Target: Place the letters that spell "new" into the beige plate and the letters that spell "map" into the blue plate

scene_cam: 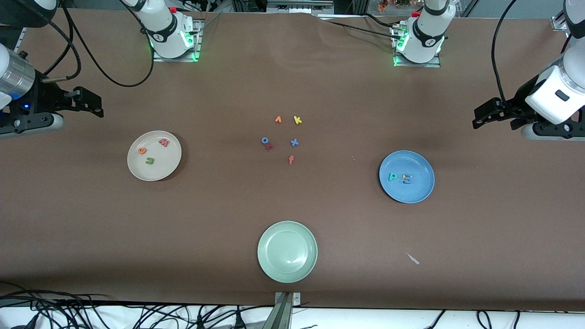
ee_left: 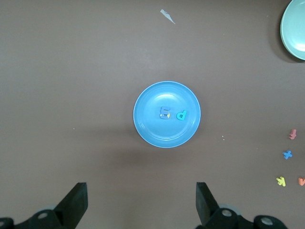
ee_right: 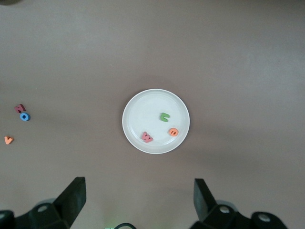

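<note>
The beige plate [scene_cam: 165, 167] [ee_right: 143, 107] lies toward the right arm's end of the table. In it are an olive-green n [scene_cam: 150, 160] [ee_right: 164, 117], an orange e [scene_cam: 142, 150] [ee_right: 173, 131] and a pinkish-red w [scene_cam: 163, 142] [ee_right: 147, 137]. The blue plate [scene_cam: 413, 192] [ee_left: 152, 131] lies toward the left arm's end, with a teal p [scene_cam: 392, 177] [ee_left: 181, 115] and a blue m [scene_cam: 406, 179] [ee_left: 164, 112] in it. Only a yellow speck of the a shows at the m. My right gripper [scene_cam: 91, 103] [ee_right: 139, 198] hangs open high above the table near the beige plate. My left gripper [scene_cam: 482, 114] [ee_left: 141, 200] hangs open near the blue plate. Both hold nothing.
A pale green plate [scene_cam: 287, 251] sits near the front edge. Loose letters lie mid-table: an orange one [scene_cam: 278, 119], a yellow k [scene_cam: 297, 120], a blue o [scene_cam: 264, 140] touching a red one [scene_cam: 269, 146], a blue x [scene_cam: 294, 142], an orange-red f [scene_cam: 291, 159]. A white scrap [scene_cam: 412, 258] lies nearer the camera than the blue plate.
</note>
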